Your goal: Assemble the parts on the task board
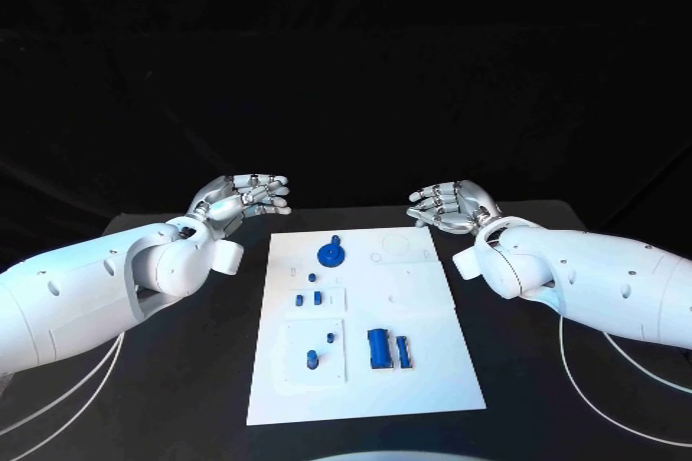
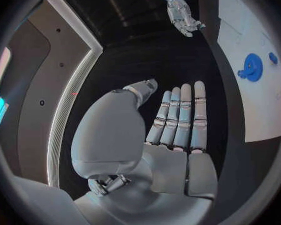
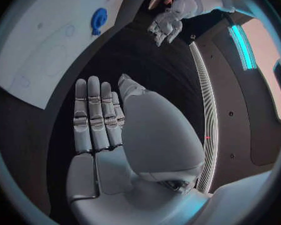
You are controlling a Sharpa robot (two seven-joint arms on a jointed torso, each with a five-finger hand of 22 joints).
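Here the task board is lying flat in the middle of the black desk, its long axis running from the near edge toward the far edge, slightly angled so that its far end is leaning left. On it the blue parts are sitting apart from each other: a round wheel-like part is resting near the far left corner, two small pegs are standing side by side on a raised square tile toward the left middle, and two more pegs are standing on a second tile nearer the robot. To the right of that tile a longer block is lying with its long axis pointing near to far, and a thinner bar is lying just beside it, parallel.

The left hand is hovering beyond the board's far left corner, holding nothing, fingers extended and lightly curled. The right hand is hovering beyond the far right corner, likewise unladen with fingers apart. Both hands are well clear of the parts.
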